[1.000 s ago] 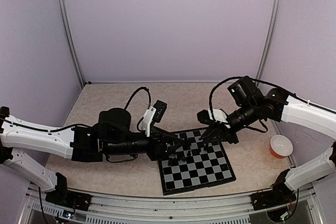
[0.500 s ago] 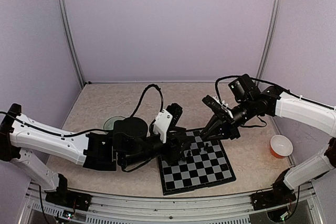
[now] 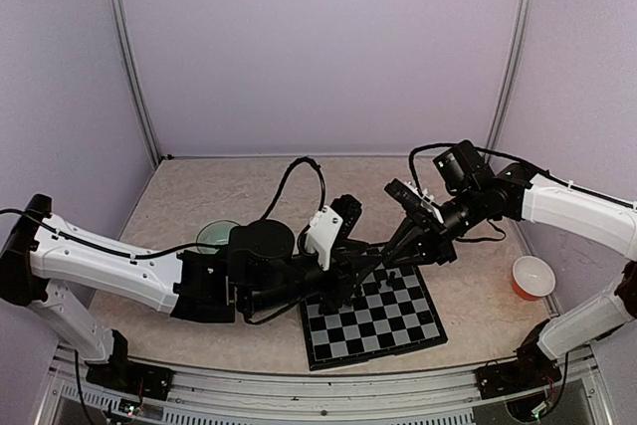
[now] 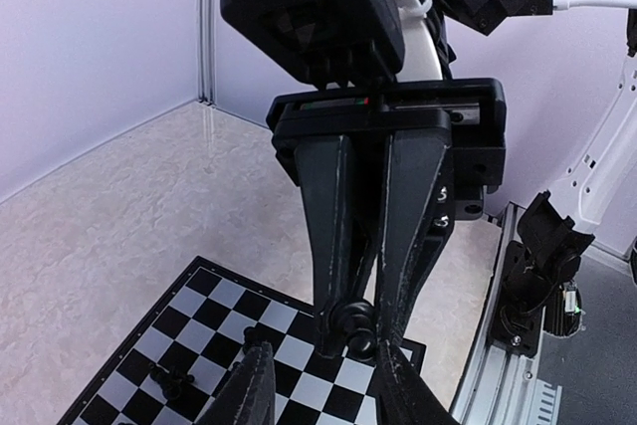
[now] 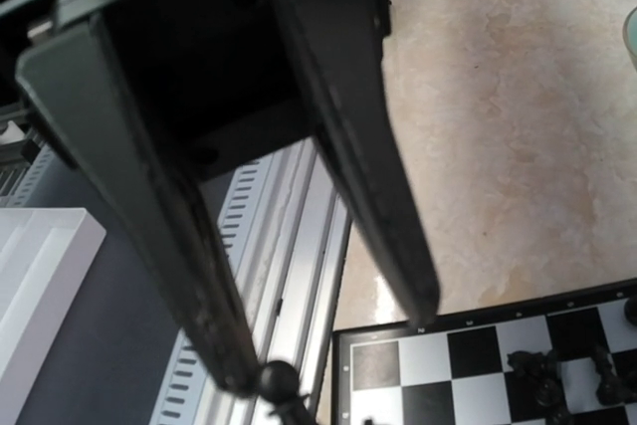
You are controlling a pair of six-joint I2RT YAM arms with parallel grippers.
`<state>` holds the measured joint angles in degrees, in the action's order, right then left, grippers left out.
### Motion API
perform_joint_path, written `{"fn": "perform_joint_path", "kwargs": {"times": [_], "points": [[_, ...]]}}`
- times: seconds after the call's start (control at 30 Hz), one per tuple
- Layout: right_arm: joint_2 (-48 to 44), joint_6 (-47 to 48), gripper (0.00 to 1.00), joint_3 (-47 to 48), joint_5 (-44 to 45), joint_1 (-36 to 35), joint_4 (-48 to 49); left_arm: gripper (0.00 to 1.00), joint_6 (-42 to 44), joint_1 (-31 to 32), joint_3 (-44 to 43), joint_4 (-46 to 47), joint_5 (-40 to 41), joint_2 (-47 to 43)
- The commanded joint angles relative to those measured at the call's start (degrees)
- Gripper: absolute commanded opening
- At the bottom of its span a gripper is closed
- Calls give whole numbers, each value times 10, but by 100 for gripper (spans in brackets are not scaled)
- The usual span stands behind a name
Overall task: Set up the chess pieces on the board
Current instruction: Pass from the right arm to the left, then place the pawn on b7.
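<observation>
Above the board, the left gripper has advanced and narrowed, still unclosed, flanking the chess piece pinched by the right gripper: handover imminent, placement outstanding.

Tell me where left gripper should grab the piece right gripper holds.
On the piece, probably the end poking past the fingertips of the right gripper; they cover its sides. Bring the left gripper in head-on, facing those tips, jaws straddling it.

This is a robot lab test cell. Plain lilac panels and aluminium posts rise behind the right gripper. A slotted aluminium rail runs beneath it.
</observation>
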<state>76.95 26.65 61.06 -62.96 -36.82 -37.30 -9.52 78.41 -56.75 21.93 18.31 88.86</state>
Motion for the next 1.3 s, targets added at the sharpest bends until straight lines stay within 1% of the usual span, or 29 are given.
{"fn": "perform_joint_path", "kwargs": {"times": [0.0,0.4,0.6,0.7,0.73,0.77,0.8,0.83,0.87,0.9,1.0,1.07,1.13,1.2,1.23,1.27], "points": [[-6,-3,2,7,-14,6,4,34,4,-6,-20,20,-16,10],[-10,-1,2,0,-9,5,7,29,-4,-11,-36,26,-41,26],[-17,-1,2,-2,-5,5,7,17,-7,-16,-48,21,-52,39],[-21,-2,3,-3,-2,5,8,13,-11,-18,-49,19,-51,42],[-23,-1,5,-4,4,6,7,12,-12,-18,-49,17,-50,42],[-27,3,9,-3,10,8,2,11,-13,-19,-51,13,-50,42],[-33,9,15,-3,18,13,-5,10,-14,-20,-54,7,-50,43],[-41,22,23,-3,29,20,-14,9,-14,-21,-64,-7,-50,44],[-55,41,30,-4,51,29,-28,9,-13,-22,-71,-23,-50,44],[-74,57,35,-11,84,40,-33,9,-12,-24,-83,-41,-52,47],[-138,79,47,-60,185,94,-16,8,-12,-32,-123,-109,-66,62],[-175,78,51,-84,211,150,0,8,-15,-38,-151,-153,-83,87],[-204,61,51,-101,210,202,19,8,-16,-43,-184,-195,-102,120],[-222,25,52,-122,210,251,52,8,-13,-43,-222,-244,-118,154],[-228,-2,51,-137,228,269,77,7,-11,-42,-246,-267,-121,170],[-229,-30,50,-157,268,281,112,7,-10,-40,-269,-290,-122,198]]}}
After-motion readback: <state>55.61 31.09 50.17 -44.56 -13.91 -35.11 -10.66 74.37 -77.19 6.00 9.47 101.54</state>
